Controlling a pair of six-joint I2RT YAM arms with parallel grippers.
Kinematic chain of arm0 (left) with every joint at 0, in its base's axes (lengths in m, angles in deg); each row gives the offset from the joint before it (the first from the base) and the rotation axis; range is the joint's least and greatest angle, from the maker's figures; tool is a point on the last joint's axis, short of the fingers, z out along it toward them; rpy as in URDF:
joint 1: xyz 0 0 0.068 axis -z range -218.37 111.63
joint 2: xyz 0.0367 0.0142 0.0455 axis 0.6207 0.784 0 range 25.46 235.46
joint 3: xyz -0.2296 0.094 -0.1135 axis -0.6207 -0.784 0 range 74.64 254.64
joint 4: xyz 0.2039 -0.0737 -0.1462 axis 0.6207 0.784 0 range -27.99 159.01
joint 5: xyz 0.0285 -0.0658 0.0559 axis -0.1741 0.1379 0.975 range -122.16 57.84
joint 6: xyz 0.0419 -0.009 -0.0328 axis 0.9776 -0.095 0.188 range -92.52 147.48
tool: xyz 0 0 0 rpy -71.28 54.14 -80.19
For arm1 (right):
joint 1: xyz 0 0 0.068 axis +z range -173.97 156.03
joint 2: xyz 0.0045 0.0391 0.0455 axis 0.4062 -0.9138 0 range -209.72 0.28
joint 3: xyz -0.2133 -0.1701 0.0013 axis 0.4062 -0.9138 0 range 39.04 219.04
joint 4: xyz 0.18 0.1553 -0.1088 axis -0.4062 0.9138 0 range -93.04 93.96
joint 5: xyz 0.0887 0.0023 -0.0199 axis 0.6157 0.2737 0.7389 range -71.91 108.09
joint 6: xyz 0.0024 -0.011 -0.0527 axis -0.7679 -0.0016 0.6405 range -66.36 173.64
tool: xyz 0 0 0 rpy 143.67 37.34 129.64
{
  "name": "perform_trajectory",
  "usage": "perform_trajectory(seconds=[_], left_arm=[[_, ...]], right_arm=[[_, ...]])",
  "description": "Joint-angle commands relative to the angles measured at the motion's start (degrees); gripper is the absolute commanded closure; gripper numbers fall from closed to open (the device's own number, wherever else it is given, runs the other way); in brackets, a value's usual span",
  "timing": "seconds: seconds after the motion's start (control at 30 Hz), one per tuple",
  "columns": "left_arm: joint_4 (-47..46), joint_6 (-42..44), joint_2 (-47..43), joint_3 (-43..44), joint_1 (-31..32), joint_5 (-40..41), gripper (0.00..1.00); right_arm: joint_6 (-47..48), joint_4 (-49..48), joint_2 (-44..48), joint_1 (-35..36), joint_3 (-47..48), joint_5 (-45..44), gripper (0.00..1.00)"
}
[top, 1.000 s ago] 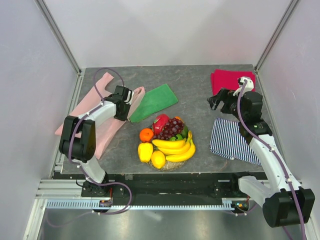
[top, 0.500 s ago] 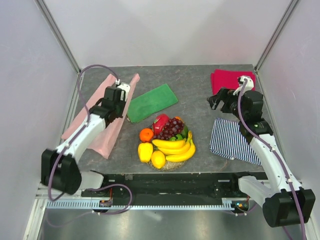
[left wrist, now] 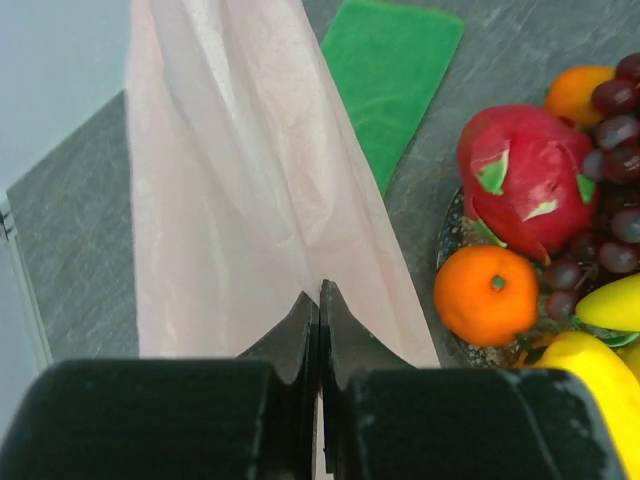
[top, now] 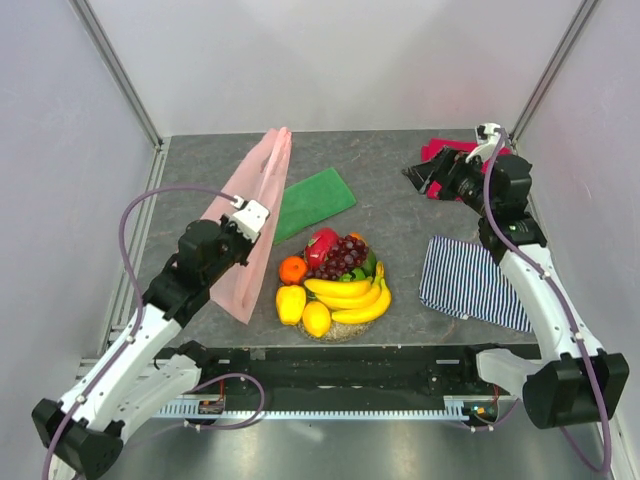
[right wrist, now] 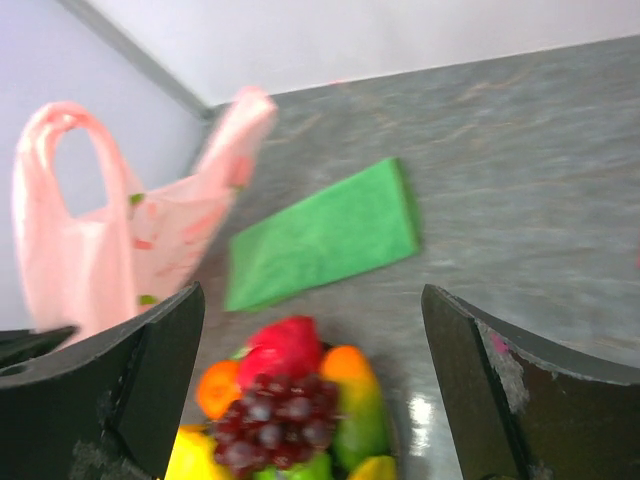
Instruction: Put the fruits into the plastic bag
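Fruits (top: 335,280): glossy toy pieces heaped together at the middle of the table's near side.
Pieces: curved yellow bananas (top: 350,295), knobbly dark purple grapes (top: 345,255), a round orange (top: 292,269), a red piece with green leaf tips (left wrist: 520,180), a yellow lemon (top: 317,318).
Plate (left wrist: 447,232): round and speckled, only its rim showing under the fruit.
Bag (top: 262,175): thin, pale pink, crinkly plastic, just left of the fruit, drawn into a long narrow sheet, one loop handle standing up.
Left gripper (left wrist: 319,300): fingers pressed together, pinching a fold of the bag.
Right gripper (right wrist: 311,290): fingers spread wide, holding nothing, raised over the far right of the table.
Green cloth (top: 312,203): flat rectangle between the bag and the fruit, farther back.
Red cloth (top: 432,150): folded, far right corner, partly hidden by the right arm.
Striped cloth (top: 470,280): dark and white stripes, flat, right of the fruit.
Table (top: 390,165): grey, stone-like mottled surface.
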Motion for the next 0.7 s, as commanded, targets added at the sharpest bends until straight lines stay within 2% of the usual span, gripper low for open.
perform_trajectory(seconds=[0.0, 0.1, 0.2, 0.47, 0.67], left_arm=[[-4.15, 3.03, -6.26, -2.98, 0.05, -9.73, 0.98], [-5.03, 1.72, -10.03, -4.39, 0.05, -14.3, 0.98], [-5.56, 1.37, -12.5, -5.62, 0.05, -17.03, 0.98], [-5.65, 1.19, -14.36, -6.15, 0.05, -17.65, 0.98], [-5.91, 1.19, -14.8, -6.33, 0.14, -18.0, 0.98]], right_arm=[[-12.15, -13.3, -4.27, 0.17, -0.31, 11.02, 0.03], [-17.52, -19.55, -6.82, 1.74, -2.25, 11.73, 0.05], [-17.53, -19.04, -9.98, 6.75, -0.58, 8.57, 0.05], [-30.27, -32.38, -22.37, 16.24, -0.23, 8.3, 0.08], [-37.39, -40.03, -29.84, 20.65, 0.21, 6.98, 0.09]])
